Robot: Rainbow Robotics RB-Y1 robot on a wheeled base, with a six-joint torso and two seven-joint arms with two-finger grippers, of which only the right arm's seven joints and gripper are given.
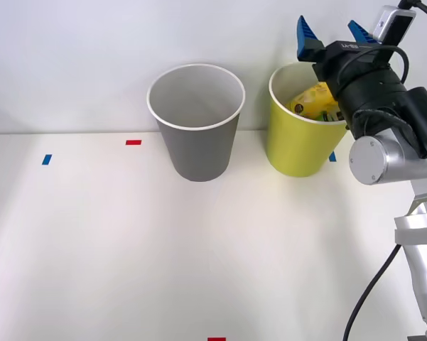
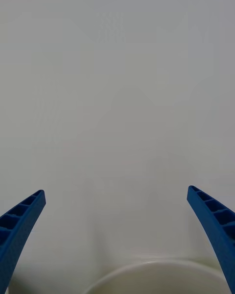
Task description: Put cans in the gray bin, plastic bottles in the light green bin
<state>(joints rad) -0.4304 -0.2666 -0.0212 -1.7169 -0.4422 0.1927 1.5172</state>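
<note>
From the front, a round tapered gray bin with a white rim [image 1: 196, 124] stands on a white table [image 1: 128, 241], just beside a matching yellow-green bin [image 1: 296, 145]. A yellow-labelled plastic bottle [image 1: 314, 101] lies inside the green one. The robot's right gripper [image 1: 334, 33] hovers above that bin's rim, blue ribbed fingers spread wide, holding nothing.

From the wrist, the spread fingers [image 2: 19, 220] frame a pale wall and a curved white rim [image 2: 156, 267].
</note>
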